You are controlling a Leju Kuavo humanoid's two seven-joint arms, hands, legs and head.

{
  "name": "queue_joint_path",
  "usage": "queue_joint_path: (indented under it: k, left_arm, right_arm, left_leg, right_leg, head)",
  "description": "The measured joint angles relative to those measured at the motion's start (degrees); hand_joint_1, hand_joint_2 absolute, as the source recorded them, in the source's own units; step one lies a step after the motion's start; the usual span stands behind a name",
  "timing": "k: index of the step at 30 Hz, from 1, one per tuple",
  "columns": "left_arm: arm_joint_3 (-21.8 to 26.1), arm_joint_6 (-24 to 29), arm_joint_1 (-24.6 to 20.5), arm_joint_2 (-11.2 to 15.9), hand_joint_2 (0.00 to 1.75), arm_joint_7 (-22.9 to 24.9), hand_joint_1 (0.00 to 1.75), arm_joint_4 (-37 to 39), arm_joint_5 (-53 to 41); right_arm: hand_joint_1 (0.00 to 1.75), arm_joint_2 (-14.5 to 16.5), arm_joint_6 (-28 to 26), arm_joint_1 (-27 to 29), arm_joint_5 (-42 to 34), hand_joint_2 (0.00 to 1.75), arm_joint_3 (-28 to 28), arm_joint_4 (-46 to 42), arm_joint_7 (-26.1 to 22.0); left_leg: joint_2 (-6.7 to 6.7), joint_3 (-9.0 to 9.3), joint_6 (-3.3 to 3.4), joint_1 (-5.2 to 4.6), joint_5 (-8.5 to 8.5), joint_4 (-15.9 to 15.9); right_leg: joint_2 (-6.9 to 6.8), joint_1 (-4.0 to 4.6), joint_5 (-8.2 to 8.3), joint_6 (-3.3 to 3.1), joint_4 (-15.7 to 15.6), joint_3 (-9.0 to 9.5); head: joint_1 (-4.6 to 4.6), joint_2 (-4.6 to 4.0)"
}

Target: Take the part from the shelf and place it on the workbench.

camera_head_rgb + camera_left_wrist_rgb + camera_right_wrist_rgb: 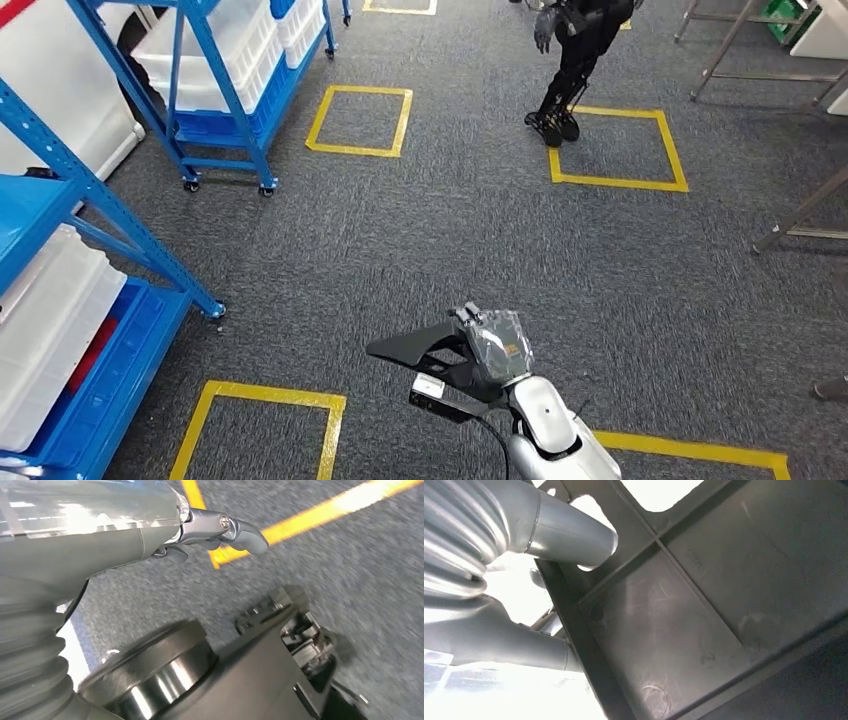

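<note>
Right hand (497, 345) is seen closed on the black part (415, 348). In the right wrist view its fingers (569, 532) are wrapped over the ribbed edge of the part (704, 605), with a second finger pressed along the part's other side. The part is a flat dark plastic piece, carried in the air in front of the body above the grey carpet (480, 230), not resting on anything. Its long axis runs outward from the hand toward the robot's left, roughly level.

Left hand (220, 530) hangs low beside the body. One grey finger is seen extended over the carpet with nothing visibly in it; the other fingers are partly hidden, so its state cannot be told for sure.

The pick looks done, judged from the grip. Blue shelves (215, 95) with white bins (50, 330) stand along the left edge of the floor. Metal frame legs (800, 215) show at the right edge; whether those belong to the workbench cannot be told. Another robot (575, 60) stands near a yellow floor square (615, 145) ahead. Placement would fall to the right hand, part leading leftward.
</note>
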Motion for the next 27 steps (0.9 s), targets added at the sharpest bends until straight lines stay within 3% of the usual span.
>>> queue_joint_path:
  k: [2, 3, 4, 5, 6, 8, 10, 12, 14, 16, 18, 19, 20, 21, 23, 25, 27]
  left_arm:
    - [0.01, -0.12, 0.31, 0.06, 1.75, -0.11, 0.00, 0.00, 0.16]
    - [0.02, -0.15, 0.46, 0.11, 1.75, -0.15, 0.00, 0.00, 0.22]
    - [0.03, -0.18, 0.55, 0.16, 1.75, -0.21, 0.00, 0.00, 0.26]
    - [0.04, -0.18, 0.60, 0.23, 1.75, -0.26, 0.00, 0.00, 0.32]
    - [0.04, -0.18, 0.64, 0.34, 1.75, -0.32, 0.00, 0.00, 0.41]
    - [0.05, -0.18, 0.89, 0.58, 1.75, -0.51, 0.00, 0.00, 0.66]
    - [0.09, -0.14, 1.22, 0.81, 1.75, -0.79, 0.00, 0.00, 1.08]
    - [0.16, -0.07, 1.47, 1.04, 1.75, -1.04, 0.00, 0.00, 1.49]
    - [0.26, -0.01, 1.59, 1.19, 1.75, -1.26, 0.00, 0.00, 1.77]
    - [0.44, 0.02, 1.76, 1.32, 1.75, -1.36, 0.00, 0.00, 1.93]
    - [0.65, 0.02, 2.04, 1.57, 1.75, -1.26, 0.00, 0.00, 2.12]
    - [0.75, 0.02, 2.12, 1.70, 1.75, -1.18, 0.00, 0.00, 2.23]
    - [0.87, 0.01, 2.16, 1.80, 1.75, -1.06, 0.00, 0.00, 2.35]
    - [0.99, 0.01, 2.16, 1.87, 1.75, -0.92, 0.00, 0.00, 2.46]
    - [1.32, -0.01, 2.17, 1.95, 1.75, -0.59, 0.00, 0.00, 2.63]
    - [1.63, -0.01, 2.17, 1.98, 1.75, -0.19, 0.00, 0.00, 2.97]
    - [1.97, 0.02, 2.09, 2.00, 1.75, 0.18, 0.00, 0.00, 3.62]
  right_arm:
    - [1.75, 0.01, 0.01, -0.05, -0.04, 1.75, 0.00, 0.02, -0.03]
    - [1.75, 0.01, 0.02, 0.00, -0.04, 1.75, 0.00, 0.07, -0.05]
    - [1.75, 0.01, 0.02, 0.07, -0.03, 1.75, 0.00, 0.13, -0.05]
    - [1.75, 0.03, 0.02, 0.11, 0.00, 1.75, 0.00, 0.16, -0.08]
    - [1.75, 0.09, 0.02, 0.13, 0.09, 1.75, 0.01, 0.18, -0.13]
    - [1.75, 0.30, 0.06, 0.07, 0.32, 1.75, 0.01, 0.19, -0.21]
    - [1.75, 0.69, 0.26, -0.08, 0.59, 1.75, 0.10, 0.28, -0.22]
    - [1.75, 1.25, 0.68, -0.30, 0.99, 1.75, 0.38, 0.57, -0.19]
    - [1.75, 1.97, 1.07, -0.96, 1.37, 1.75, 0.78, 1.10, -0.05]
    - [1.75, 2.92, 1.31, -2.13, 1.55, 1.75, 1.23, 1.81, 0.10]
    - [1.75, 3.87, 1.55, -3.06, 1.62, 1.75, 1.68, 2.64, 0.22]
    - [1.75, 4.21, 1.70, -3.28, 1.65, 1.75, 1.83, 3.08, 0.27]
    - [1.75, 4.51, 1.86, -3.47, 1.68, 1.75, 1.94, 3.52, 0.34]
    - [1.75, 4.81, 2.04, -3.80, 1.71, 1.75, 2.03, 3.96, 0.40]
    - [1.75, 5.77, 2.51, -5.36, 1.81, 1.75, 2.32, 4.94, 0.41]
    - [1.75, 7.19, 3.17, -7.30, 1.88, 1.75, 2.82, 5.79, -0.05]
    - [1.75, 8.36, 3.98, -8.48, 1.78, 1.75, 3.32, 6.51, -0.81]
  left_leg:
    - [-1.66, -3.90, -0.23, 0.06, -3.55, 8.16]
    - [-1.85, -5.54, -0.29, 0.07, -4.33, 11.21]
    - [-1.89, -6.29, -0.29, 0.09, -3.95, 12.25]
    - [-1.94, -5.95, -0.24, 0.12, -2.44, 10.93]
    - [-2.26, -4.59, -0.14, 0.19, -0.11, 7.48]
    - [-4.55, -1.36, 0.12, 0.49, 3.52, -0.41]
    - [-6.38, -0.08, 0.45, 0.54, 4.33, -3.78]
    - [-5.75, 0.03, 1.03, 0.46, 4.54, -4.17]
    - [-4.61, 0.31, 1.85, 0.53, 5.01, -4.85]
    - [-3.33, 0.46, 2.36, 0.41, 5.23, -5.25]
    - [-1.97, 0.41, 2.50, 0.23, 5.18, -5.24]
    - [-1.37, 0.41, 2.52, 0.20, 5.14, -5.22]
    - [-0.86, 0.41, 2.50, 0.19, 5.09, -5.19]
    - [-0.40, 0.46, 2.42, 0.19, 5.01, -5.15]
    - [0.53, 0.50, 2.01, -0.02, 4.71, -4.88]
    - [1.60, 0.46, 1.41, -0.35, 4.38, -4.61]
    - [2.64, 0.63, 0.81, -0.44, 4.17, -4.59]
  right_leg:
    - [1.08, 0.07, -0.01, -0.35, 0.03, 0.00]
    - [1.71, 0.12, -0.02, -0.39, 0.07, 0.02]
    - [2.35, 0.14, -0.03, -0.39, 0.13, 0.04]
    - [3.03, 0.14, -0.04, -0.36, 0.20, 0.09]
    - [3.73, 0.12, -0.10, -0.28, 0.31, 0.15]
    - [5.01, 0.12, -0.24, 0.08, 0.68, -0.02]
    - [6.10, 0.00, -0.12, 0.78, 0.92, -0.53]
    - [6.90, -0.17, 0.14, 1.58, 0.81, -0.86]
    - [4.79, -0.08, -0.84, 2.04, 2.13, -1.55]
    - [1.66, -0.04, -3.99, 2.31, 7.69, -4.17]
    - [0.82, -0.24, -7.06, 2.58, 15.16, -7.76]
    - [0.72, -0.33, -7.29, 2.67, 17.06, -8.65]
    - [0.60, -0.39, -6.50, 2.71, 16.86, -8.48]
    - [0.30, -0.41, -4.76, 2.68, 14.32, -7.15]
    - [-1.79, -0.08, -1.39, 2.31, 6.33, -3.02]
    - [-3.33, 0.43, -0.37, 1.64, 1.62, -0.81]
    - [-2.57, 0.64, -0.49, 0.99, 1.01, -0.74]
  head:
    - [0.00, 0.00]
    - [0.00, 0.00]
    - [0.00, 0.00]
    - [0.00, 0.00]
    - [0.00, 0.00]
    - [0.00, 0.00]
    - [0.00, 0.00]
    - [0.00, 0.00]
    - [0.00, 0.00]
    - [0.01, 0.00]
    - [0.00, 0.00]
    - [0.00, 0.00]
    - [0.00, 0.00]
    - [0.00, 0.00]
    - [0.00, 0.00]
    - [0.00, 0.00]
    - [-0.02, 0.00]
